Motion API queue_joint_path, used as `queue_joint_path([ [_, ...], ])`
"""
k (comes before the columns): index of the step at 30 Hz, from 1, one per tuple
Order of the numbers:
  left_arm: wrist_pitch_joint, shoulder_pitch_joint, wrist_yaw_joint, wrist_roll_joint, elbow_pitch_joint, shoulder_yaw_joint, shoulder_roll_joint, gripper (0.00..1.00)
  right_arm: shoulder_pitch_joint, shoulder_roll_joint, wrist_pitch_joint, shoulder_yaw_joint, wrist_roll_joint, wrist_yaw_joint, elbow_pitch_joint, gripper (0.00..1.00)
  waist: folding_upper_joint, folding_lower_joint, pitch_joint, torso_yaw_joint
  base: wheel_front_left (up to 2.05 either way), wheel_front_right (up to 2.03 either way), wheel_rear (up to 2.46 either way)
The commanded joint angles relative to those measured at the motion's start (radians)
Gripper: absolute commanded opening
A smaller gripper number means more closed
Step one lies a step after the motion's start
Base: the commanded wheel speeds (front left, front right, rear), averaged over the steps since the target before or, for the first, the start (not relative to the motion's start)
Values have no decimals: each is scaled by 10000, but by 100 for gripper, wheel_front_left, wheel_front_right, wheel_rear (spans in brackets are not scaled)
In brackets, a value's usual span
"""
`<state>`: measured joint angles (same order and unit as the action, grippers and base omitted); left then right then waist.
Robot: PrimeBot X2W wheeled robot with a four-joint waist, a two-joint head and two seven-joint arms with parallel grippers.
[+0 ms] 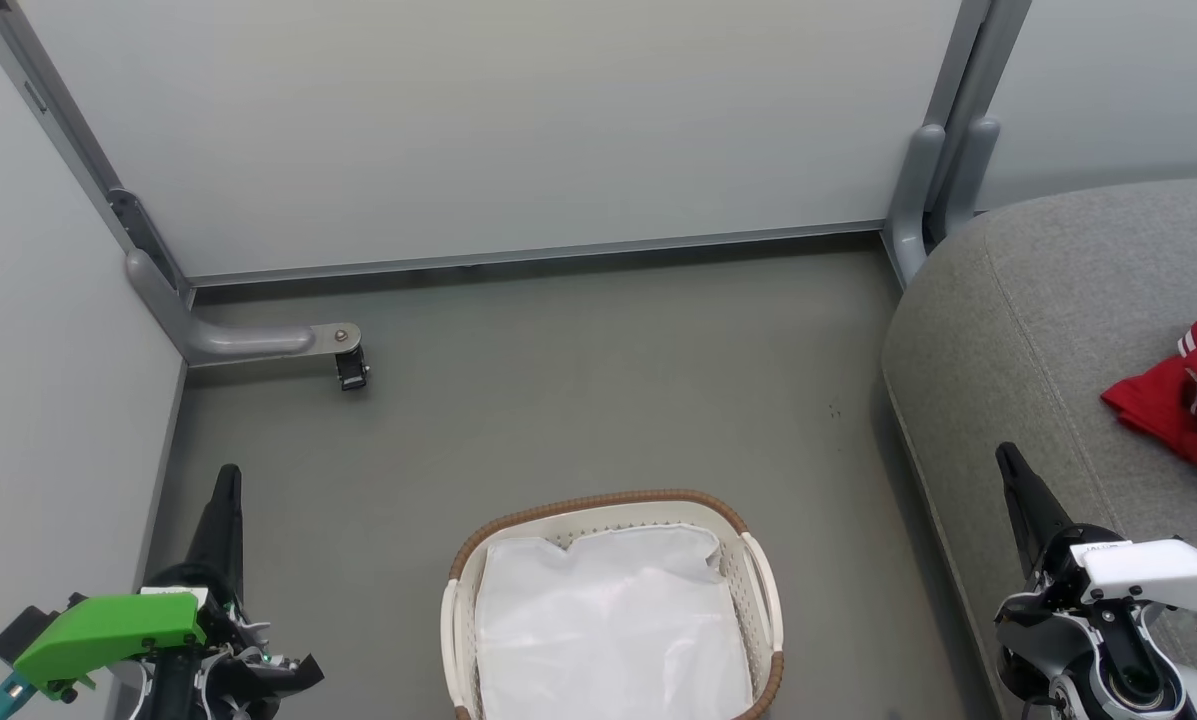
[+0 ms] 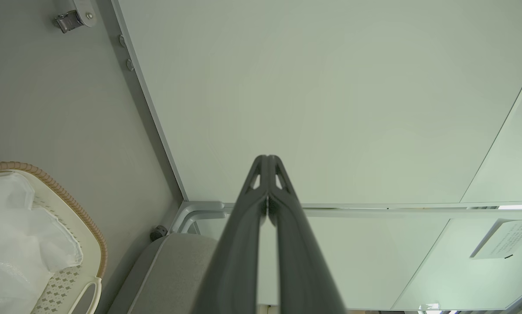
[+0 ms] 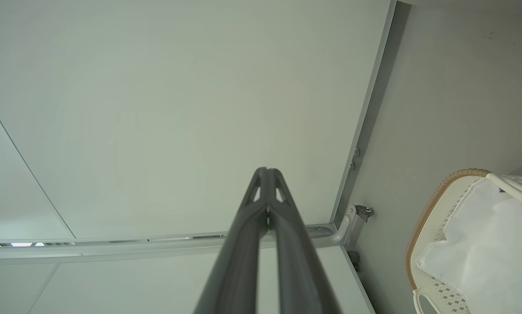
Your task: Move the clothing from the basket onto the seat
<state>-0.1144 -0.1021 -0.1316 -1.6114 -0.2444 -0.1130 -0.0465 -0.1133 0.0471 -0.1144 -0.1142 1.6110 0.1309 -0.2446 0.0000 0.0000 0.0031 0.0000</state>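
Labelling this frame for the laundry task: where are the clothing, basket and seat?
clothing [image 1: 1163, 408], head view, red fabric left of its white stripes.
basket [image 1: 598, 499], head view, far brown woven rim.
seat [image 1: 1018, 320], head view, bare grey upholstery.

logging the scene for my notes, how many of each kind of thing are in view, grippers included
seat: 1
red clothing heap on the seat: 1 (single garments cannot be told apart)
basket: 1
white liner in the basket: 1
grippers: 2, left gripper and right gripper, both shut
total: 6
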Motion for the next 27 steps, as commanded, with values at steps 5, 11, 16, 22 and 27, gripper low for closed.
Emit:
queue_joint_path([
  [5,-32,-117,17,-29,15,-27,-69,0,111,59,-29,-21,39,-3,30,0,0,0,0,0,0,0,0],
  [11,-31,-117,17,-29,15,-26,-69,0,111,59,-29,-21,38,-3,30,0,0,0,0,0,0,0,0],
  [16,-31,-116,17,-30,15,-26,-69,0,112,59,-29,-21,38,-3,30,0,0,0,0,0,0,0,0],
  [22,-31,-116,17,-30,15,-26,-69,0,112,59,-29,-21,38,-3,30,0,0,0,0,0,0,0,0],
  [27,-30,-116,17,-30,15,-26,-69,0,112,59,-28,-20,39,-3,30,0,0,0,0,0,0,0,0],
])
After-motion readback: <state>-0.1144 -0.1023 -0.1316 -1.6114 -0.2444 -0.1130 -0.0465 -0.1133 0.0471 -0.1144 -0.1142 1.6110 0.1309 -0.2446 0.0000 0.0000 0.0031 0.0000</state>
